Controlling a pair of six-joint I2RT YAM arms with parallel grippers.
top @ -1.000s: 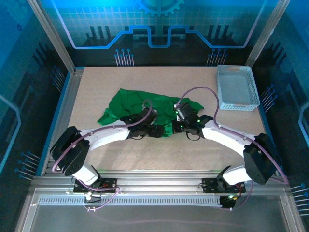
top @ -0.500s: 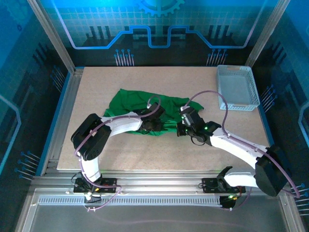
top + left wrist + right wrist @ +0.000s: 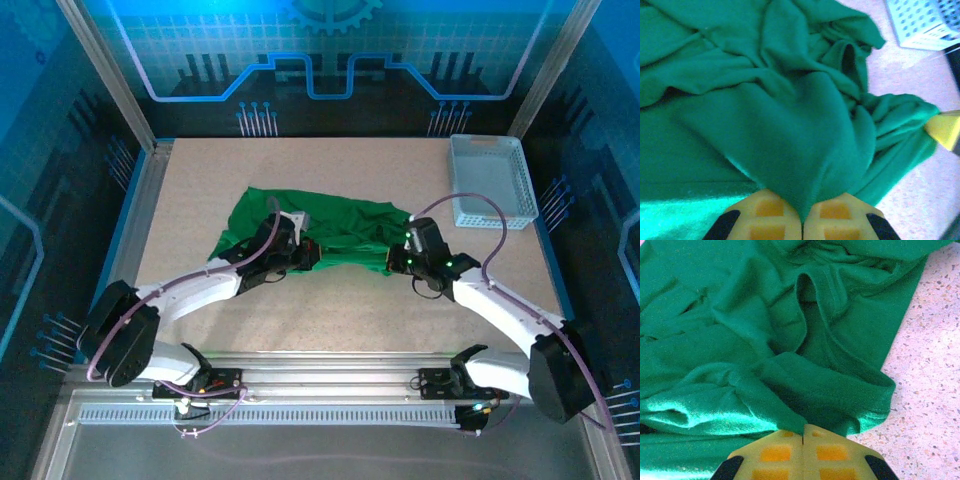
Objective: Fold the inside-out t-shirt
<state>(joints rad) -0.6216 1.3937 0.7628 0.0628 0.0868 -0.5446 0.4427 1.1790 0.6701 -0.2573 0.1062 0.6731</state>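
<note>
Where the shirt lies: the inside-out t-shirt (image 3: 330,220) sprawls crumpled on the table (image 3: 350,320), its green cloth spreading ahead of both claws and bridging the gap between them.
Left claw: we see the left claw (image 3: 802,220) closed tight, its yellow pads meeting on a pinched peak of green fabric that rises straight out of the jaws.
Right claw: the right claw (image 3: 803,436) is likewise pressed together, nipping a hemmed edge of the shirt. The stitched band could belong to a sleeve or the collar; we cannot tell which.
Between the claws: from above, we find the near edge of the shirt drawn into a band running from one claw to the other, with the bulk of the cloth lying beyond them.
Basket: a white mesh basket (image 3: 487,180) stands well apart from the shirt, ahead of the right claw and off to its right.
Table: speckled surface shows just to the right of the right claw's grip, and on the near side of both claws.
</note>
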